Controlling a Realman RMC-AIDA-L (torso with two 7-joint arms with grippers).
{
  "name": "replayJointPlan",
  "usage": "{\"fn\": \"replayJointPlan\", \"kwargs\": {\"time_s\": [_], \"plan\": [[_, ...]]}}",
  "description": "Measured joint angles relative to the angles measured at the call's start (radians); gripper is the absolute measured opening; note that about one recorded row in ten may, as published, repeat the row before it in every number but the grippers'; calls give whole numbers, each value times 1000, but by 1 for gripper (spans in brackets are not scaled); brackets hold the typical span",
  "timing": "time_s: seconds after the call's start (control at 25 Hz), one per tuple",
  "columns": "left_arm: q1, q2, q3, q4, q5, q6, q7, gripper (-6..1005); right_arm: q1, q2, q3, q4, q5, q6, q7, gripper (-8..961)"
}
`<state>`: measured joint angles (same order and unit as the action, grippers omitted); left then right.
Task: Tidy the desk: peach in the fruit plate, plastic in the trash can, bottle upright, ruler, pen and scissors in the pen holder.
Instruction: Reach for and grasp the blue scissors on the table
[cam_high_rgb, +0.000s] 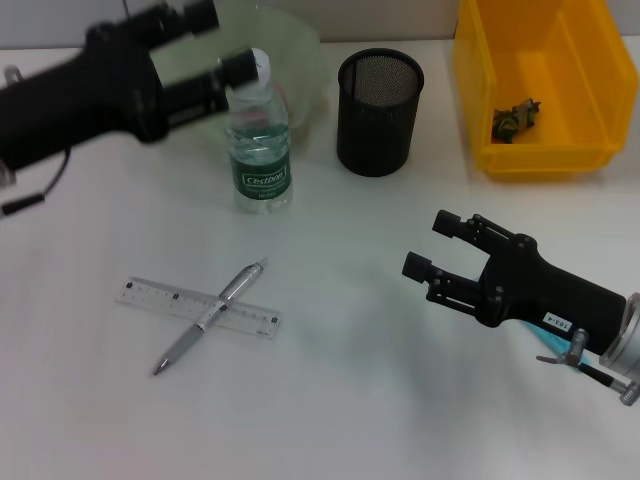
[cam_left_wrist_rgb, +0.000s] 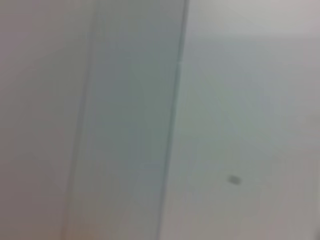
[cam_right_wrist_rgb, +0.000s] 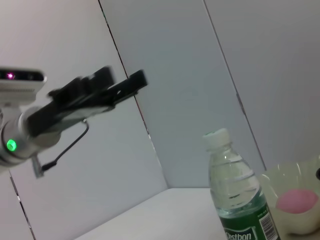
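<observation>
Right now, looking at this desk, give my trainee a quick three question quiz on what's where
1. True or false: the bottle stands upright.
2. Which lies on top where they cross, the pen or the ruler?
3. Where is the right gripper? A: inside the yellow bin. B: open above bare table, front right. C: closed on the pen holder.

Key
1. True; its cap is up, beside the left gripper, whose fingers are apart.
2. The pen.
3. B.
</observation>
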<state>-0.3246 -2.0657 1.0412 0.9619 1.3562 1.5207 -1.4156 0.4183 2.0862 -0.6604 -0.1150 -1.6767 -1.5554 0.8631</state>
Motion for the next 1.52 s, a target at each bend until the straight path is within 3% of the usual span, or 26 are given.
{"fn": "replayJointPlan", "kwargs": {"time_s": [0.16,0.24,0.36,0.6,1.08,1.24,1.52], "plan": [[-3,2,6,-87,28,100,95,731,-1,-1,-2,0,-2,-3,0,816],[-6,-1,12,-149,107,162,141,730,-1,-2,-2,0,-5,-8,0,816],[-6,-1,12,-149,107,162,141,729,0,-3,-2,0,-6,-11,3,815],[-26,-1,11,-258,149,155,214,727,-1,-4,-2,-6,-5,-12,29,815],[-35,-1,30,-310,149,134,284,725,-19,-8,-2,-39,-7,-37,69,814],[-35,-2,41,-343,149,121,320,726,-20,-8,-6,-78,-28,-42,135,814],[-35,-2,74,-353,150,75,324,726,-36,-10,-5,-287,-114,-120,358,813]]}}
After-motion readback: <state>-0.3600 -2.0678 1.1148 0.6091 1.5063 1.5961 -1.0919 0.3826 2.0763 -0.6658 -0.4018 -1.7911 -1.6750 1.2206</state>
